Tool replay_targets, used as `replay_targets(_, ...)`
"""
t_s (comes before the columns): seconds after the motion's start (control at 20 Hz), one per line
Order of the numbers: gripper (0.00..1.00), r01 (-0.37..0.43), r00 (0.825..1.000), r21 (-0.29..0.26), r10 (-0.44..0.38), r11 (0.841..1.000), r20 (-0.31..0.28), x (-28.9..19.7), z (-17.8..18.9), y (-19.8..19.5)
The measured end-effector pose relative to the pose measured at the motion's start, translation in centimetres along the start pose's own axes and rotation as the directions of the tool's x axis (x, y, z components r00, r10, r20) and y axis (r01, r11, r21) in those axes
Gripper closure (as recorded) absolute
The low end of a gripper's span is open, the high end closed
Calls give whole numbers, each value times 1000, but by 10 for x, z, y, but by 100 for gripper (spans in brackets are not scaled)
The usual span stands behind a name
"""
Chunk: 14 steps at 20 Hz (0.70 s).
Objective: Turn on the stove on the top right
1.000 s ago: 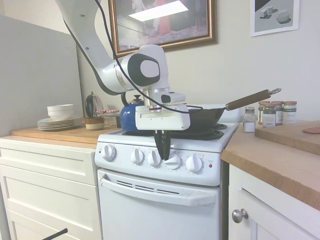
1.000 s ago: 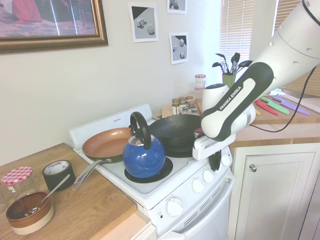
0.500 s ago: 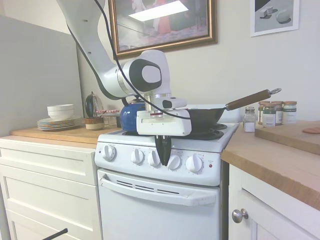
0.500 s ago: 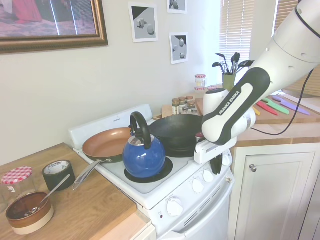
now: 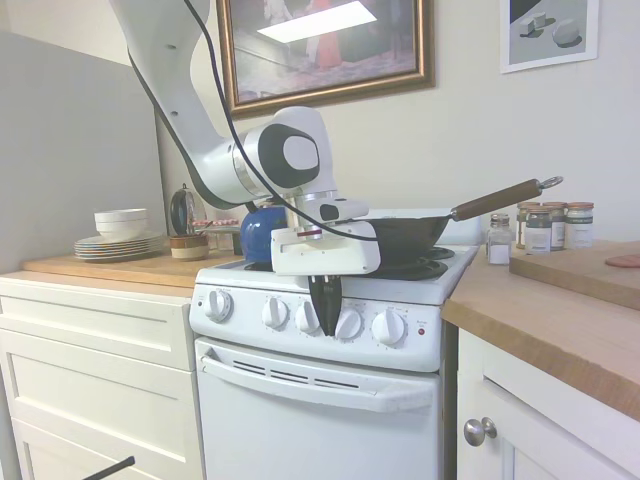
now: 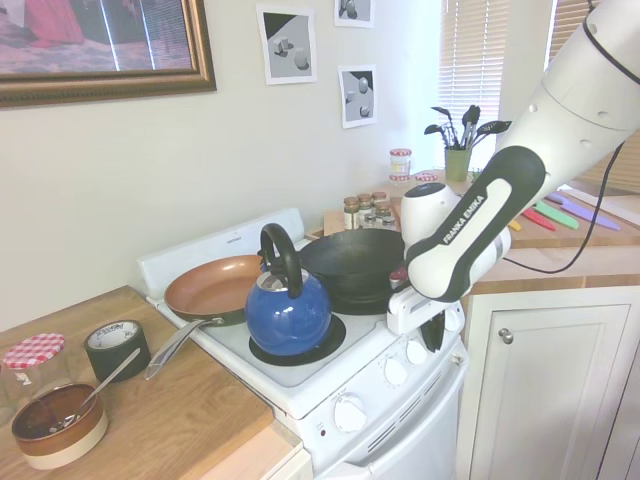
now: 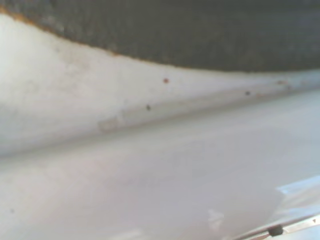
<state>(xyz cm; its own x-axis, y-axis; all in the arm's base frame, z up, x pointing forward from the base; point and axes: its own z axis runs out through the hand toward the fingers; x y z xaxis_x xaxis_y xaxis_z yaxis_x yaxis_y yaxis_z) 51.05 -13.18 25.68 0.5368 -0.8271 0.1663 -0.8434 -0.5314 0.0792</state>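
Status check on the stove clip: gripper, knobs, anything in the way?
Gripper shut, pointing down at the knob row, between third and fourth knobs. Stove front unobstructed; red light visible. Kettle and wok sit on burners.

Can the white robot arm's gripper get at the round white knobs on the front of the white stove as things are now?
Probably yes. The gripper hangs right before the round white knobs on the white stove, with nothing between them.
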Motion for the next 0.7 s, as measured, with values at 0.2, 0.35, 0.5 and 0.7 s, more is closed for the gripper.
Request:
replay_targets(0.2, 100, -14, 1000, -16, 14, 1000, -20, -3, 5, 0)
replay_targets(0.35, 100, -22, 999, -12, 22, 1000, -28, -4, 7, 1)
replay_targets(0.5, 100, -29, 999, -11, 29, 1000, -36, -6, 9, 2)
replay_targets(0.7, 100, -32, 999, -15, 31, 999, -33, -7, 14, 3)
